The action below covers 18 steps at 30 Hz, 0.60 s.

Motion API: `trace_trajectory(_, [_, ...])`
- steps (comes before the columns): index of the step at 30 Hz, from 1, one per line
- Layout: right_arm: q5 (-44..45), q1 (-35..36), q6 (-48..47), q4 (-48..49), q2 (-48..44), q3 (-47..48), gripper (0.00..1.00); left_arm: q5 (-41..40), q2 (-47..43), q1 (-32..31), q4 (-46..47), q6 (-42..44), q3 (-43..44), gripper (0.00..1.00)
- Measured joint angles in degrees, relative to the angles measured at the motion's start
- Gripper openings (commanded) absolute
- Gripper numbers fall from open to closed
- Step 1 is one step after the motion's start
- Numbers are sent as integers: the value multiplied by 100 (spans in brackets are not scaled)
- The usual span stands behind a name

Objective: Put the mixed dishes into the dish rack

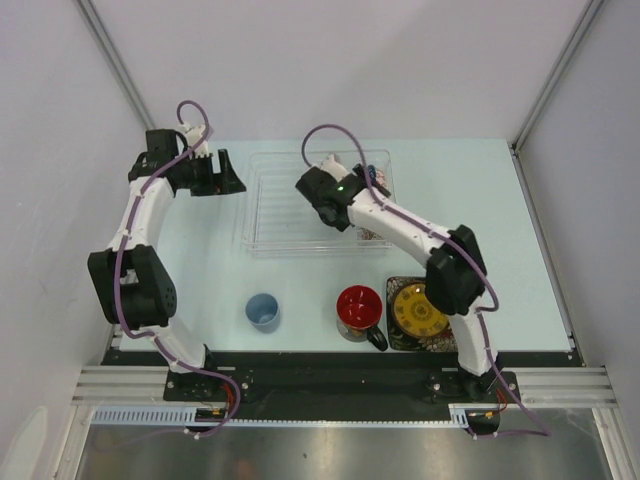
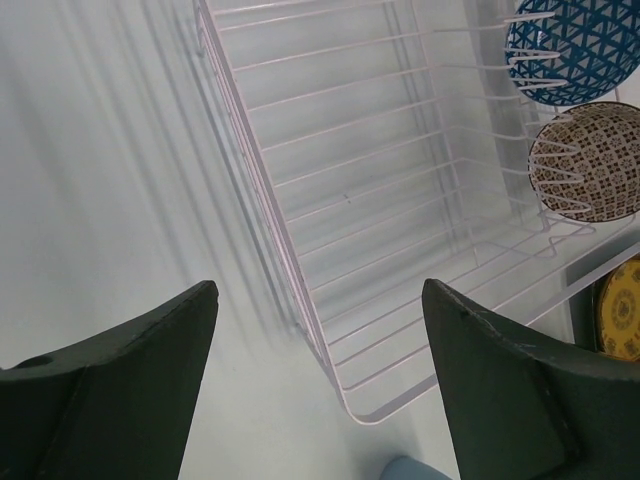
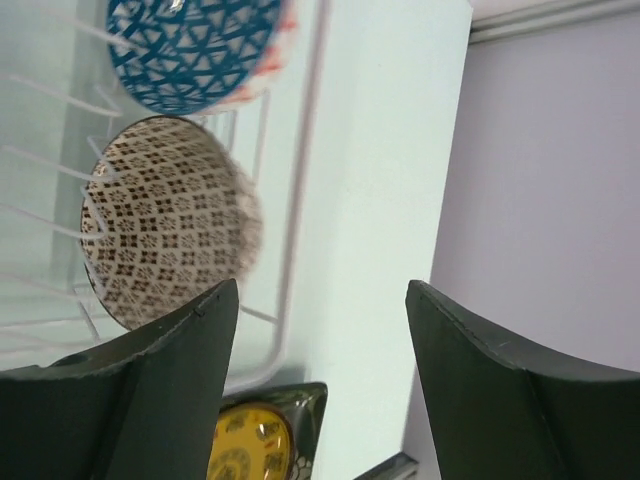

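The right arm [image 1: 410,228] is stretching over the dish rack [image 1: 270,220] at its right end, right gripper [image 3: 322,288] spread and empty (beige patterned bowl [image 3: 165,235] nearby); the left gripper [image 2: 318,290] is hovering spread at its left.

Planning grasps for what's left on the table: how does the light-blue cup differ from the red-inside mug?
Colour: the light-blue cup is pale blue throughout; the red-inside mug is dark outside, red within.
Handle: the mug has one, toward the near edge of the table; the cup shows none.
Size: the mug looks wider than the cup.
Shared: both stand upright, mouth up, outside the dish rack.
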Motion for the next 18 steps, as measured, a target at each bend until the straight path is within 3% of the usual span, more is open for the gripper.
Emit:
trace_trajectory(5, [-785,-407,719,-452,-1331,-2,71,-17,2,0,-160,2,444,86])
trace_trajectory(11, [-2363,-1965,1700,-116,-3624,-2229,70,-96,11,-278,-592,341,1246,86])
trace_trajectory(14, [-2981,-2413,2131,-195,-4076,-3132,70,-94,11,-669,-859,625,1567,84])
trace_trajectory(18, [-4052,-2374,2264,-208,-4122,-3613,69,-37,11,-1137,-1202,977,1692,83])
